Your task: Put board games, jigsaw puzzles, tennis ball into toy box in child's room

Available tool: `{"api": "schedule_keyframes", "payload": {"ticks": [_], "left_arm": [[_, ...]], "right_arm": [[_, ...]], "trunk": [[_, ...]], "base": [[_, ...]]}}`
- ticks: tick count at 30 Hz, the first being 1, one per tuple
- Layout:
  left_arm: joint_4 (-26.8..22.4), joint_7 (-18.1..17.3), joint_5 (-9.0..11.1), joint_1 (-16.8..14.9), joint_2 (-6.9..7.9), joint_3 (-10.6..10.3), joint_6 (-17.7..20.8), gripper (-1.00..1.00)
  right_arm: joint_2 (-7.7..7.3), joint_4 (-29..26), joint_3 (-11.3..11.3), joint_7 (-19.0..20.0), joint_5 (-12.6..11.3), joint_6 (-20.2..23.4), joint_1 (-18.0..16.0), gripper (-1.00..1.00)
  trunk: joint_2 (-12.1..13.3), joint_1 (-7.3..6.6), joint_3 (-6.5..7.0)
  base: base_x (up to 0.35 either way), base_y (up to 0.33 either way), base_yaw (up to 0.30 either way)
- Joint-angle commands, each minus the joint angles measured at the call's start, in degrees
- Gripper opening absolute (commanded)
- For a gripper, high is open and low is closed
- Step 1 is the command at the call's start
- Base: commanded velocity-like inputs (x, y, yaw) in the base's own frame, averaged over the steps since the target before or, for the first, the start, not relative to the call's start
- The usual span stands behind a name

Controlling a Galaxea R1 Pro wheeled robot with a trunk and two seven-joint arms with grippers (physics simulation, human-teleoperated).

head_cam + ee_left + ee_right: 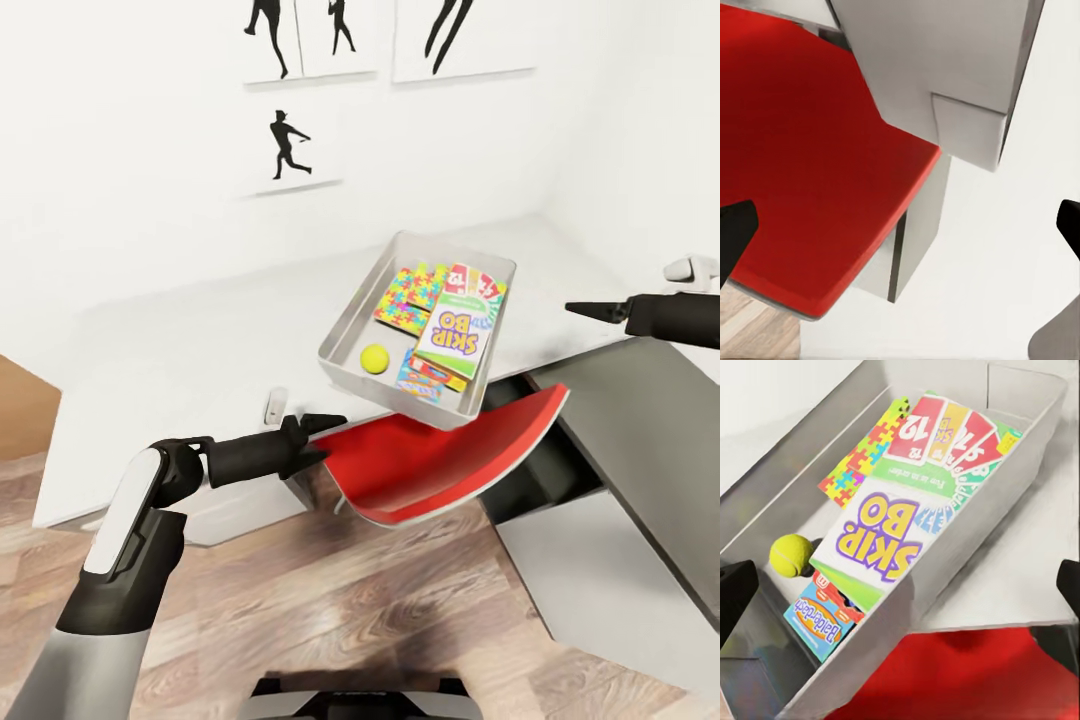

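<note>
Head view: toy box (352, 330), clear grey bin, at near edge of pale tabletop (180, 350), one corner overhanging red chair seat (440, 470) below. Inside toy box: jigsaw puzzle (412, 296) toward far side; "SKIP BO" board game (455, 335) lying flat on top at centre, its box showing card print at far end; yellow tennis ball (375, 358) on bin floor at near-left; a further printed box (425, 378) partly tucked under central board game. Left claw (318, 432) extended low in front of tabletop edge, just above red chair seat, clear of toy box; fingers spread and empty, as confirmed in left wrist view, where dark fingertips (735, 236) sit well apart at opposite margins with red chair seat (810, 165) and pale tabletop underside between them. Right claw (592, 311) held over tabletop to right of toy box, near dark grey tabletop section (640, 420); spread and empty, black fingertips (733, 592) at opposite margins of right wrist view. Right wrist view: toy box (1020, 547) directly ahead, with board game (881, 536), tennis ball (790, 554) and jigsaw puzzle (866, 454) all resting within its walls. Background: white wall with black silhouette pictures (290, 145); wood-plank floor (330, 600) below.
</note>
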Motion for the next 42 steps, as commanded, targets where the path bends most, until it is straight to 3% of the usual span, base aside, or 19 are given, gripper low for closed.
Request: {"api": "schedule_keyframes", "payload": {"ticks": [1, 14, 19, 22, 23, 27, 28, 31, 32, 35, 42], "left_arm": [[-0.1, 0.6, 0.6, 0.0, 0.05, 0.0, 0.0, 1.0], [-0.1, 0.5, 0.6, 0.0, 0.05, 0.0, 0.0, 1.0], [-0.1, -1.8, 0.7, 0.0, 0.05, 0.1, 0.2, 1.0], [-0.1, -8.2, 0.7, -0.1, -0.13, 0.0, 0.2, 1.0], [-0.1, -8.2, 0.7, -0.1, -0.13, 0.0, 0.2, 1.0], [-0.1, -22.2, 0.7, -0.4, -0.3, -2.0, 0.3, 1.0], [-0.1, -22.2, 0.7, -0.4, -0.3, -2.0, 0.3, 1.0], [-0.1, -32.0, 0.7, -1.1, -0.29, -4.8, 0.3, 1.0], [-0.1, -32.0, 0.7, -1.1, -0.29, -4.8, 0.3, 1.0], [-0.1, -37.5, 0.6, -2.0, -0.43, -6.9, 0.2, 1.0], [-0.2, -39.8, 0.6, -2.7, -0.62, -8.6, 0.1, 1.0]], "right_arm": [[-0.02, 0.0, 0.1, 0.6, 0.6, 0.1, 0.2, 1.0], [-0.04, 0.0, -2.2, 0.6, 0.6, 0.1, 1.7, 1.0], [0.02, 0.0, -2.6, 0.6, 0.5, 0.1, 1.9, 1.0], [0.09, 0.0, -2.7, 0.6, 0.4, 0.1, 2.0, 1.0], [0.09, 0.0, -2.7, 0.6, 0.4, 0.1, 2.0, 1.0], [0.3, 0.1, -2.7, 0.5, 0.4, 0.1, 2.0, 1.0], [0.3, 0.1, -2.7, 0.5, 0.4, 0.1, 2.0, 1.0], [0.45, 0.1, -2.7, 0.5, 0.4, 0.1, 2.0, 1.0], [0.45, 0.1, -2.7, 0.5, 0.4, 0.1, 2.0, 1.0], [0.55, 0.2, -2.6, 0.5, 0.4, 0.1, 2.1, 1.0], [0.56, 0.2, -2.7, 0.5, 0.4, 0.1, 2.1, 1.0]], "trunk": [[-0.1, 0.02, 0.0], [-0.1, 0.02, 0.7], [-0.1, 0.02, 0.97], [-0.1, 0.02, 1.14], [-0.1, 0.02, 1.2], [-0.1, 0.02, 1.42], [-0.1, 0.02, 1.47], [-0.1, 0.02, 1.64], [-0.1, 0.02, 1.69], [-0.1, 0.02, 1.86], [-0.1, 0.02, 2.24]], "base": [[0.0, 0.0, -0.261], [0.0, 0.0, -0.258], [0.0, 0.0, -0.256], [0.0, 0.0, -0.255], [0.0, 0.0, -0.255], [0.0, 0.0, -0.254], [0.0, 0.0, -0.254], [0.0, 0.0, -0.254], [0.0, 0.0, -0.254], [0.0, 0.0, -0.254], [0.0, 0.0, -0.254]]}}
